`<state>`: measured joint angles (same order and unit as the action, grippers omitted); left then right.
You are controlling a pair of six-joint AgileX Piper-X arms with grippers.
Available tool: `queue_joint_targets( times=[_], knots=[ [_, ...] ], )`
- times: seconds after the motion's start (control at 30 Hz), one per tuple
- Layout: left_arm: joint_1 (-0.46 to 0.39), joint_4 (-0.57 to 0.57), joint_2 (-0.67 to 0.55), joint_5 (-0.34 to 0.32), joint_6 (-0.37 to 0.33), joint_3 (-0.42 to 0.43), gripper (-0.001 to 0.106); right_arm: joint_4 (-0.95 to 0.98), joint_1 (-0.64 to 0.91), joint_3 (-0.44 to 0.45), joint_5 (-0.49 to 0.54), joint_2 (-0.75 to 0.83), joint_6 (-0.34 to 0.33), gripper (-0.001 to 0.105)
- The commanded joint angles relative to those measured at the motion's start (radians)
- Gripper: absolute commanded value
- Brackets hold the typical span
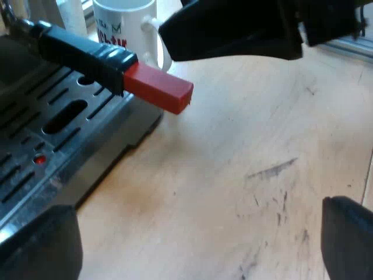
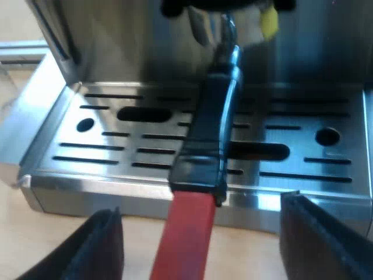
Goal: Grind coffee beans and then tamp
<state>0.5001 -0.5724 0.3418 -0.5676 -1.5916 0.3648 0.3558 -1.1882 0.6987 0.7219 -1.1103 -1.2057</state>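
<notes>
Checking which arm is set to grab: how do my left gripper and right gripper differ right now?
The right gripper has the handle's red end between its fingers at the machine front; the left gripper has just table between its own. The right gripper faces the drip tray head-on; the left gripper sits beside the tray's corner. Both are open, holding nothing.

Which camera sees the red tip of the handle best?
The left wrist view: the whole red tip shows there, sticking out past the drip tray, near the mug. The right wrist view looks along the handle, and the red tip runs out of the picture.
</notes>
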Motion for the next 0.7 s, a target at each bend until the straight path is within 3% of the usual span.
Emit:
queue_joint_targets(
  times=[0.03,0.13,0.23,0.47,0.7],
  knots=[
    [0.005,0.018,0.003,-0.012,-0.003,0.001,0.084,0.046,0.024,0.023,-0.054,0.006,0.021,0.059],
    [0.005,0.018,0.003,-0.012,-0.003,0.001,0.084,0.077,0.045,0.044,-0.087,0.006,0.031,0.059],
    [0.005,0.021,0.003,-0.012,-0.003,0.001,0.084,0.129,0.061,0.072,-0.105,0.006,0.083,0.059],
    [0.005,0.036,0.003,-0.012,-0.003,0.001,0.084,0.182,0.080,0.121,-0.203,-0.045,0.085,0.059],
    [0.005,0.036,0.003,-0.012,-0.003,0.001,0.084,0.210,0.080,0.175,-0.211,-0.125,0.087,0.059]
  ],
)
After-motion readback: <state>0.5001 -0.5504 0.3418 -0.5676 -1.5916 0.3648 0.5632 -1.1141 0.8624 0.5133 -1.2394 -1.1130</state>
